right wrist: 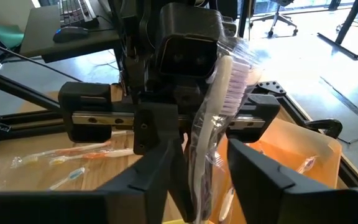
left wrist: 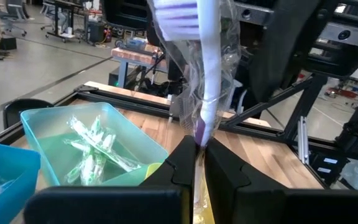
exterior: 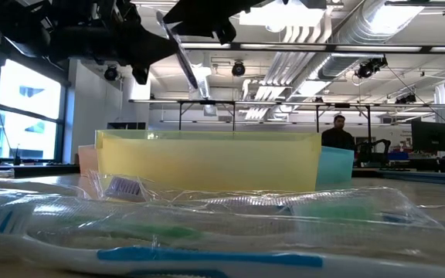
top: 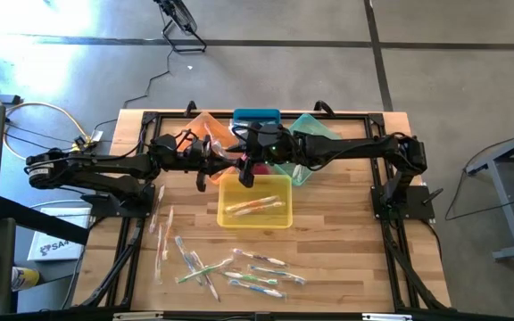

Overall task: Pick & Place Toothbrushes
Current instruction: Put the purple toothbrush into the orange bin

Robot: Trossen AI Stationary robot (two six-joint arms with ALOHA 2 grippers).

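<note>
1. Both arms meet over the middle of the tabletop (top: 346, 232), just above the yellow bin (top: 255, 201), which sits centrally with the other bins behind it toward the far edge.
2. The left end effector (left wrist: 199, 163) is clamped on a wrapped purple toothbrush (left wrist: 205, 81); its two dark fingers pinch the handle end, and the bristle head stands up and back toward the wrist.
3. The right end effector (right wrist: 197, 186) is right there too, its fingers (right wrist: 157, 168) spread on either side of that same toothbrush (right wrist: 219, 118), apart from the wrapper rather than closed on it.
4. From table height the brush (exterior: 182, 54) hangs tilted below the dark arms, above the yellow bin (exterior: 207, 161).
5. Inside the yellow bin lie a couple of orange-and-yellow toothbrushes (top: 253, 207).
6. The orange bin (right wrist: 291, 155) holds at least one wrapped brush, and the green bin (left wrist: 135, 143) holds a bundle of green ones (left wrist: 95, 149); the blue bin (top: 256, 117) is at the far edge between them.
7. A loose pile of toothbrushes (top: 230, 267) is scattered along the near edge, spreading toward the near-left corner.
8. A person (exterior: 338, 133) is visible in the room well beyond the tabletop.
</note>
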